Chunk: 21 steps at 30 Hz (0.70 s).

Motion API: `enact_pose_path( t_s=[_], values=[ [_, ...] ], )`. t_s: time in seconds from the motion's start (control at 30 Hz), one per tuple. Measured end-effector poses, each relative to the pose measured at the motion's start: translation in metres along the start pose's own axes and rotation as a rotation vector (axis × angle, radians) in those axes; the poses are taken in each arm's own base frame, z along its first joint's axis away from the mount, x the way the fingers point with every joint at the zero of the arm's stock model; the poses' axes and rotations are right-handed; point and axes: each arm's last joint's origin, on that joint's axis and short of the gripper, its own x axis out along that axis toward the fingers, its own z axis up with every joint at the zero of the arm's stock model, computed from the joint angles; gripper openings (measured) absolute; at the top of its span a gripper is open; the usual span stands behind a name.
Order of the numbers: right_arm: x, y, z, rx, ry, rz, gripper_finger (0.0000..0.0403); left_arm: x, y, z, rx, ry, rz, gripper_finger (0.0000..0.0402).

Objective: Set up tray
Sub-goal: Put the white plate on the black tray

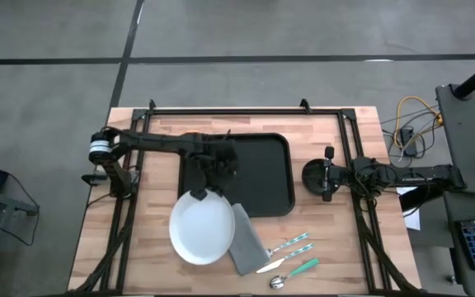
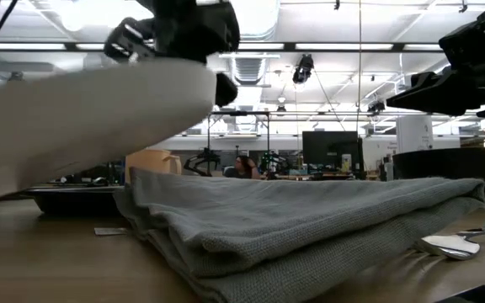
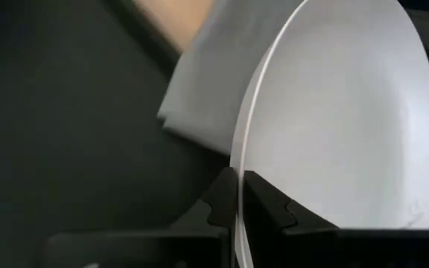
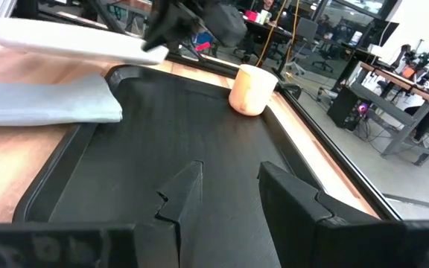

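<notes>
While my left arm reaches in from the left edge of the bench (image 1: 151,247), its left tool (image 1: 200,192) is pinched tight on the rim of the white plate (image 1: 200,231); the left wrist view shows both dark fingers (image 3: 263,202) clamped on either side of that thin white edge. From the low view the plate looks tilted, its gripped side raised off the wood. I can see it hanging over the near left corner of the tray (image 1: 262,177), with most of it out over the bench in front.

Just right of the plate lies the grey napkin (image 1: 246,239), folded and angled. Its far end meets the tray's front rim.

The tray itself sits mid-bench, black, long side running left to right, and a pale cup (image 4: 250,89) stands by its far rim in the right wrist view.

Further right, near the front edge, I have the cutlery (image 1: 291,257): a few pieces with teal handles fanned out beside the napkin, and a spoon bowl nearest the edge.

Over on the right, my right tool (image 1: 316,176) waits just off the tray's right rim, its fingers (image 4: 185,197) standing partly apart with nothing between them, pointing across the tray.
</notes>
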Motion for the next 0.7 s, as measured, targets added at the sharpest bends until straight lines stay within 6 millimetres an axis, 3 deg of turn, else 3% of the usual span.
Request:
enact_pose_path(
  t_s=[0.23, 0.53, 0.7],
  values=[
    [0.000, 0.000, 0.000, 0.000, 0.000, 0.000, 0.0123, -0.012, 0.038, -0.025, -0.128, 0.057, -0.007, 0.0000],
    [0.000, 0.000, 0.000, 0.000, 0.001, 0.000, 0.0123, -0.037, 0.086, -0.015, -0.147, 0.111, -0.055, 0.0000],
    [0.000, 0.000, 0.000, 0.000, 0.002, 0.000, 0.0123, -0.033, 0.107, -0.024, -0.174, 0.144, -0.102, 0.0000]
  ],
)
